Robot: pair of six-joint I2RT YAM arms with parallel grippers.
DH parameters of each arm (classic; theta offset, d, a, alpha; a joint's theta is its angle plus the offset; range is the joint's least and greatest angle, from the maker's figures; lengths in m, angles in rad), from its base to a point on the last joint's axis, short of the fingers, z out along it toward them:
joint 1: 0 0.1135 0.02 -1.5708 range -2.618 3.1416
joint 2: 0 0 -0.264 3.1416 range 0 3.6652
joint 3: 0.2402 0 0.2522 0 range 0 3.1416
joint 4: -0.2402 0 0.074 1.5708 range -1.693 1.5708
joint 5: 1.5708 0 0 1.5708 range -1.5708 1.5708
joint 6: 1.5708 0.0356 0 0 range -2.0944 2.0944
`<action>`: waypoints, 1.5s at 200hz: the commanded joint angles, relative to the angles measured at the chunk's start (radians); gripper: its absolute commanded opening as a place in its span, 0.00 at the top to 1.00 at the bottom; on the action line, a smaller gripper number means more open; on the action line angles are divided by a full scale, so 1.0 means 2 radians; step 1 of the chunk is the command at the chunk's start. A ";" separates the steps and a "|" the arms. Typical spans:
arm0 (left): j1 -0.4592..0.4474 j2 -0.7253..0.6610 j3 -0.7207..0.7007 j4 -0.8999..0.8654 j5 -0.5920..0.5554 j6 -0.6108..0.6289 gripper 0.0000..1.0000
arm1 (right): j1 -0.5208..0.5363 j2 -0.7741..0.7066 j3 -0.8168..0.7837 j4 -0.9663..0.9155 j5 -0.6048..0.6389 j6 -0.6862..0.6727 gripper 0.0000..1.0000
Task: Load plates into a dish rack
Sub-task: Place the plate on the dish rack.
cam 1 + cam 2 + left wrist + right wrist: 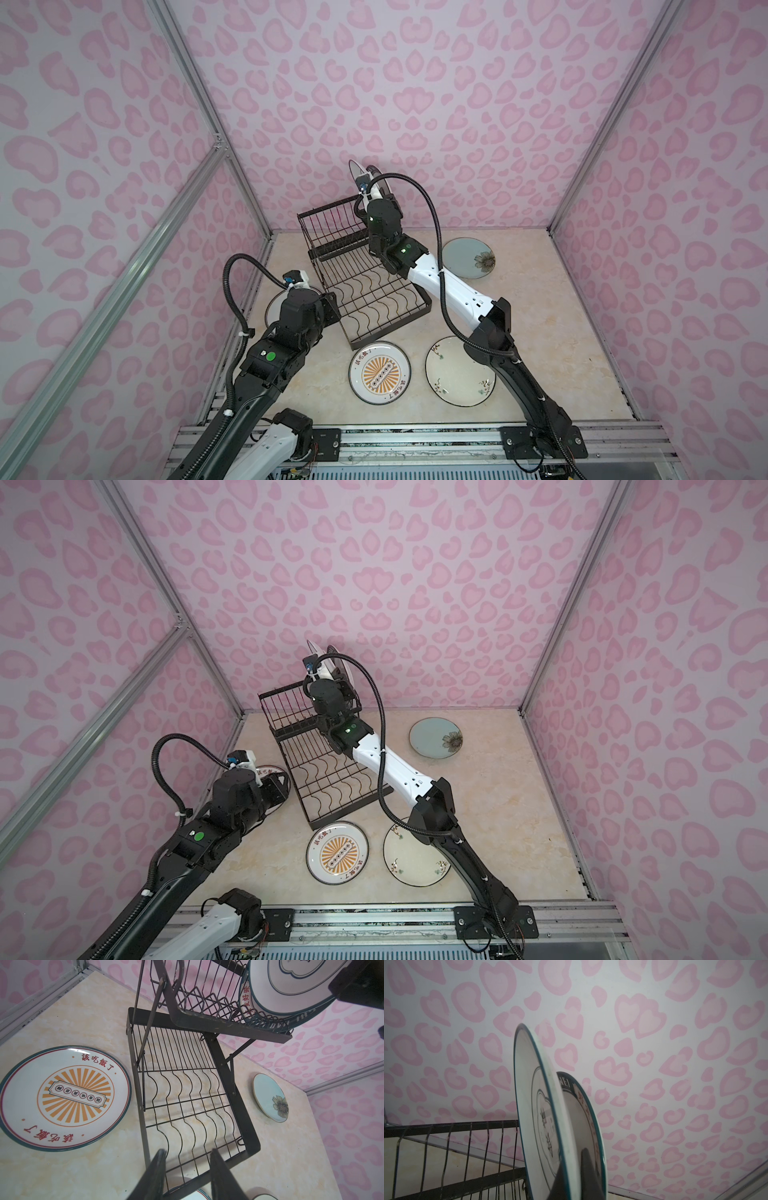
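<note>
Quatrefoil-emblem plate (529, 1105), glossy white ceramic with a teal rim, is held upright at the raised tier of the black wire dish rack (242, 1118) near the counter's back edge, just beside the navy lettered-rim plate (583, 1109). Right gripper (572, 1165), arm stretched forward, pinches its rim. Left gripper (188, 1151) hovers over the lower tray, jaws partly apart and empty.

Soft even light, wide-angle edge distortion
</note>
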 commanded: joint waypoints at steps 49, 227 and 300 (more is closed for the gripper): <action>0.000 0.003 0.004 0.002 -0.005 0.007 0.61 | -0.003 0.013 0.005 0.029 0.014 -0.003 1.00; 0.001 0.000 0.006 0.002 -0.006 0.010 0.61 | -0.007 0.016 0.002 -0.012 0.007 0.025 1.00; 0.002 -0.007 0.003 -0.001 -0.005 0.009 0.61 | -0.007 0.016 0.002 -0.029 0.012 0.038 1.00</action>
